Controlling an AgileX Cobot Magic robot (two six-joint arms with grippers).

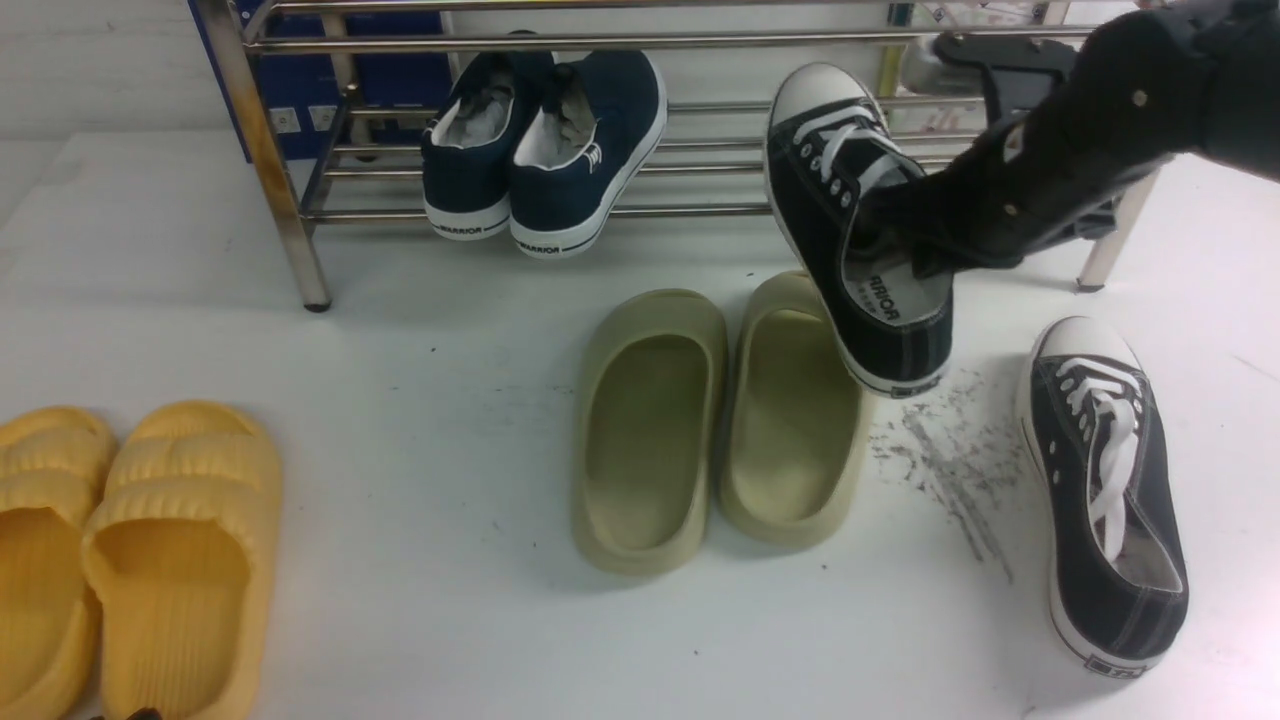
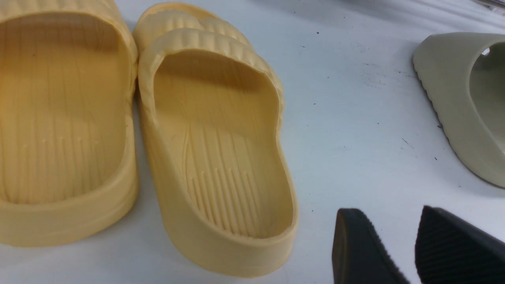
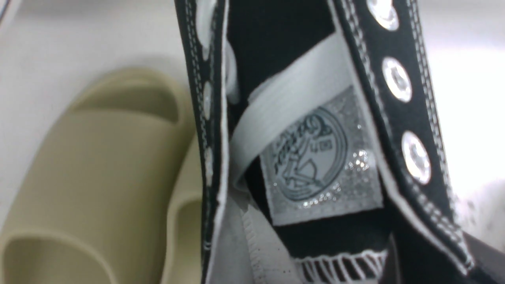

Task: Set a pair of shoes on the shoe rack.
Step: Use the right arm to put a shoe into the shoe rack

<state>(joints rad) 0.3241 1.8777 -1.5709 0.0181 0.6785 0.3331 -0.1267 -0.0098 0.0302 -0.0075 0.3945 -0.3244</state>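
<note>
Yellow ribbed foam slippers [image 1: 140, 560] lie closest to the lens, well out in front of the rack's L end; not part of the job. Ref. landmark: the shoe rack [image 1: 620, 42], wide, shiny steel, thin horizontal bars, at the back of the white table [image 1: 420, 400].

Status, as seen from the room:
- R gripper [image 1: 895, 232] is clenched on the lifted sneaker [image 1: 822, 195] (black canvas low-top, white laces, white rubber toe cap), w/ jaws buried in its mouth near the tongue.
- That shoe hangs tilted before the rack's R half, toe up toward the lower bars, heel over the olive-beige foam slippers [image 1: 720, 420]. Toe-to-bar contact: can't tell.
- Its mate, the second sneaker [image 1: 1105, 490], lies on the table in front of the rack's R leg.
- L gripper [image 2: 406, 252] hovers w/ jaws apart, nothing in them, beside the yellow pair.

Procedure, by my judgement (step in hand: set the first shoe):
1. Carry fwd to the bare bars R of the navy blue canvas sneakers [image 1: 545, 140] parked on the rack.
2. Level the sole first. A grip at the mouth lets the heel swing, so go slow.
3. Seat the sole across more than one bar, since thin rods give poor footing.
4. Leave room alongside for the mate.
5. Unclench only once the bars carry the wt.
</note>
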